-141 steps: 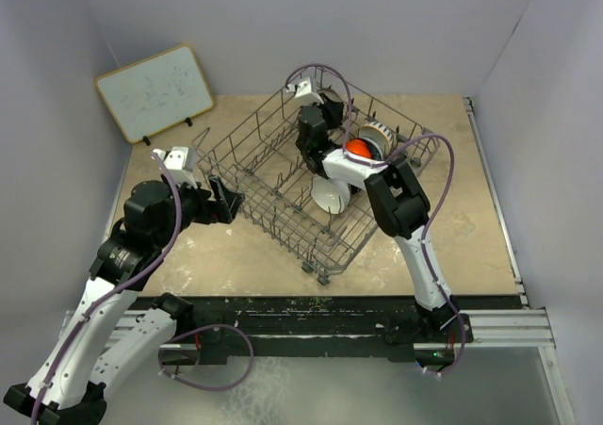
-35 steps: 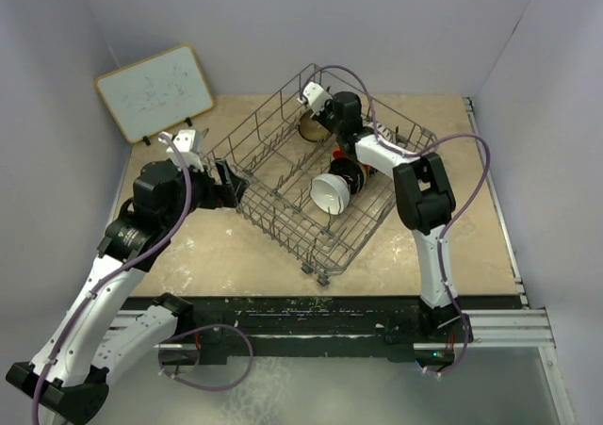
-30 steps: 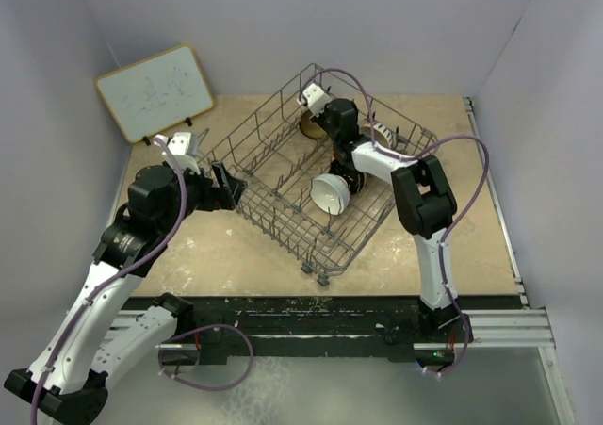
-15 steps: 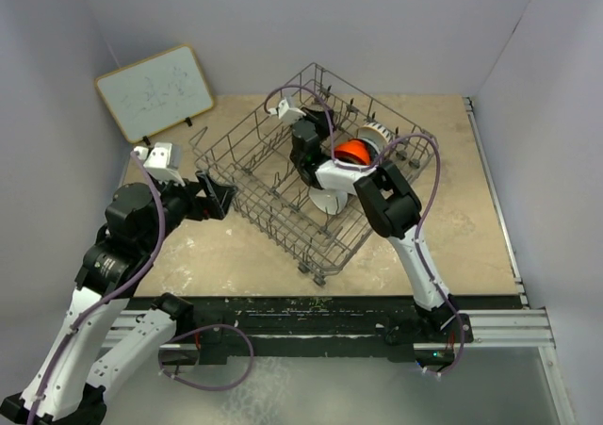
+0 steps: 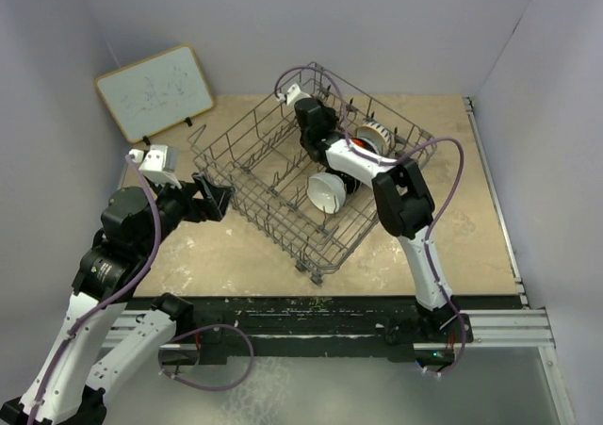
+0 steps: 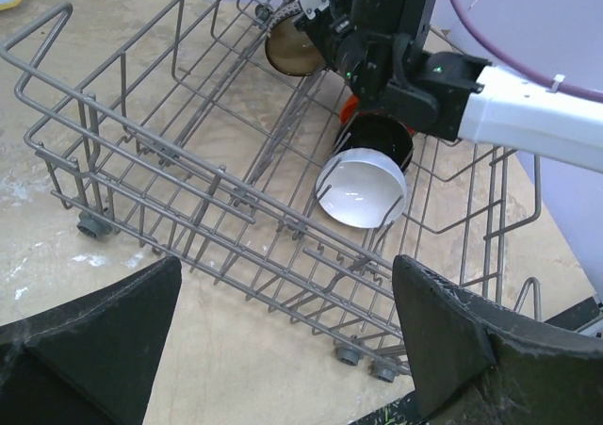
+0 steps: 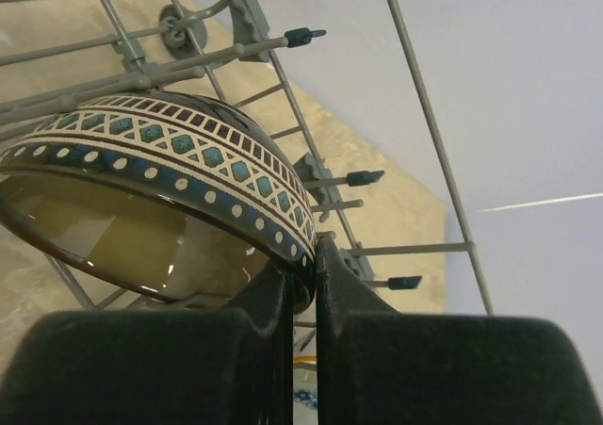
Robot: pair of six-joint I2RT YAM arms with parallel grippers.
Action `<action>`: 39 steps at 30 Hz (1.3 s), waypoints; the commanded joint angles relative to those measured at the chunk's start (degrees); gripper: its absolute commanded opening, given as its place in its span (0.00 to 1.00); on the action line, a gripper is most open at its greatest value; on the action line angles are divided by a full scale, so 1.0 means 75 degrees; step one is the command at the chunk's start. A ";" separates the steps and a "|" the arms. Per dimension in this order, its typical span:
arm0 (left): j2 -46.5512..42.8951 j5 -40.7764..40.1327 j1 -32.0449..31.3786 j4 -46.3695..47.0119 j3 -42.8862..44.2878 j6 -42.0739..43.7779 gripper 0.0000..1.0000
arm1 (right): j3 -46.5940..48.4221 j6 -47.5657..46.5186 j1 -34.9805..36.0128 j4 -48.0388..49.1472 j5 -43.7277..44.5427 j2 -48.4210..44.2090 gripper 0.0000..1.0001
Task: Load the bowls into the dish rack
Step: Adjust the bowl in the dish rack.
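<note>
Soft, even light falls from above in the overhead view, leaving the beige tabletop [image 5: 471, 208] bright and only faint, blurred shadows under the wire rack [image 5: 273, 208]; the walls lean outward towards the edges, a mild wide-angle bend. In the left wrist view the rack is crisp, the white bowl [image 6: 360, 189] is close to washed out, and the dark fingers [image 6: 85, 350] of the left claw [image 6: 283, 293] are smeared out of focus. In the right wrist view the patterned bowl [image 7: 160, 152] is fairly sharp, small white glints sit on its glazed inside, and the right claw [image 7: 311, 265] is a dark, soft mass against a bright wall.
</note>
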 commanded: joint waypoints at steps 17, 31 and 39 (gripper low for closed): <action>0.0080 0.0018 0.0016 0.0162 -0.0021 -0.0114 0.95 | -0.1491 0.6662 -0.1457 0.2102 -0.4420 -0.3660 0.00; 0.0118 0.0074 0.0019 0.0256 -0.0110 -0.0149 0.95 | -0.1913 0.5211 -0.0646 0.2903 -0.1374 -0.3745 0.00; -0.0003 0.0248 0.0010 0.0189 -0.0035 -0.0070 0.95 | -0.1254 0.2537 0.0317 0.4167 0.2623 -0.2773 0.00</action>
